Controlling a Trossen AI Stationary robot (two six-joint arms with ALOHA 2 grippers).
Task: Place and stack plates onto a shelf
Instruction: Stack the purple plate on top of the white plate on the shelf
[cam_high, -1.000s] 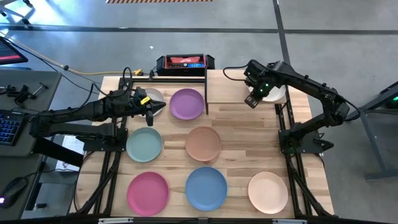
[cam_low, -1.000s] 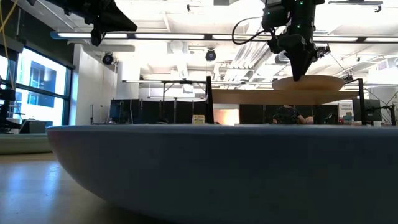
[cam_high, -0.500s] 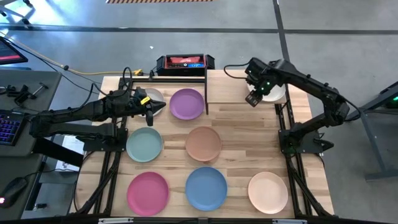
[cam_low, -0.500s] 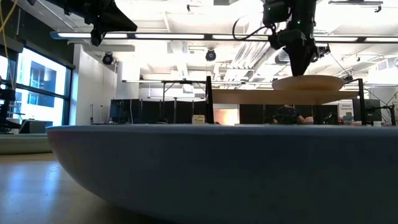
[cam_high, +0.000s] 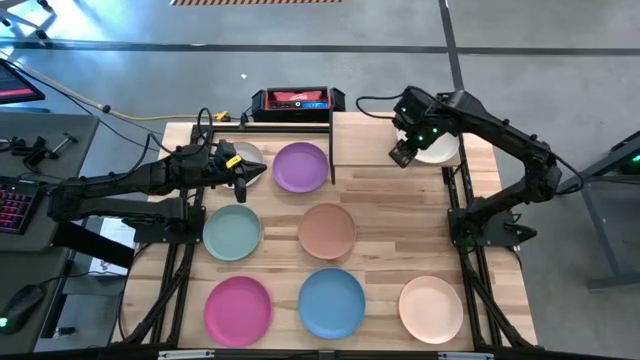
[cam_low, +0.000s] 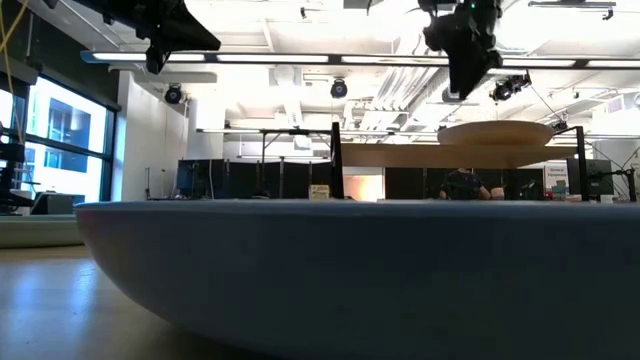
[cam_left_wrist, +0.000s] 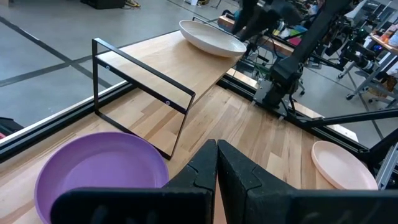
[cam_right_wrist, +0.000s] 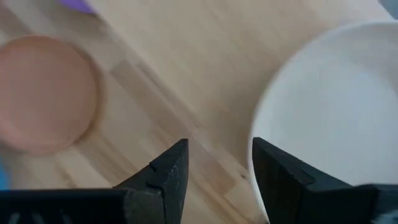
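The right claw (cam_high: 400, 153), fingers parted and empty, has lifted off the cream plate (cam_high: 440, 147), which sits round, matte and low-rimmed on the far-right end of the light-wood shelf (cam_high: 365, 140). The left claw (cam_high: 240, 180), fingers closed on nothing, hovers between the white plate (cam_high: 247, 155) and purple plate (cam_high: 300, 166) on the table (cam_high: 385, 215), unmoved.

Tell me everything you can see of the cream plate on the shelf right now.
The cream plate is round, shallow and matte, with a low rim. It lies flat and upright on the right end of the shelf, alone, with nothing stacked on it. The right gripper hangs open just above its left edge and does not hold it; the low view shows a gap between them.
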